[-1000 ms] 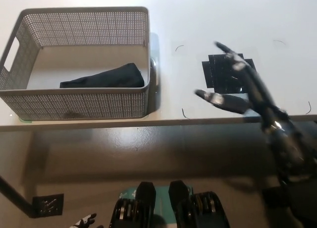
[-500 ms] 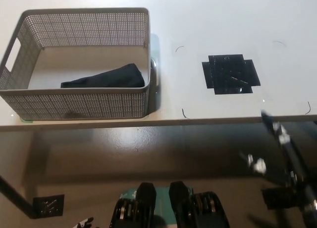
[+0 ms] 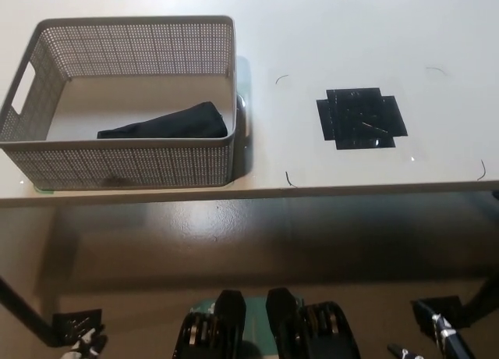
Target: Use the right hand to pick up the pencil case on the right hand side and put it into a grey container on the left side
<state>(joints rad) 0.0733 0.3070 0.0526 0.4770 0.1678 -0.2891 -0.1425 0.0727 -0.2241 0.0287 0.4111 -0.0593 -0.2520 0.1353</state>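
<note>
- Head view, now: the black pencil case (image 3: 165, 122) lies inside the grey container (image 3: 125, 165), on its floor toward the right wall, clear of any hand.
- A second ago the right hand (image 3: 443, 339) hung open over the black tape mark (image 3: 361, 118), to the right of the container; half a second ago it was dropping past the table edge below that mark. Now only a sliver of it shows at the bottom right corner, well apart from the container — too little to tell whether its fingers are spread or closed.
- The left hand (image 3: 84, 346) rests low at the bottom left, below the container's front wall and off the table (image 3: 327, 39); only a scrap of it is seen, so I cannot tell how its fingers stand either.
- The case sits where it sat in both earlier pictures — nothing has stirred it as the arm withdrew.
- My reading: the placing is done and the arm is retreating to rest, so the task looks complete, with nothing left on the tape mark to fetch.
</note>
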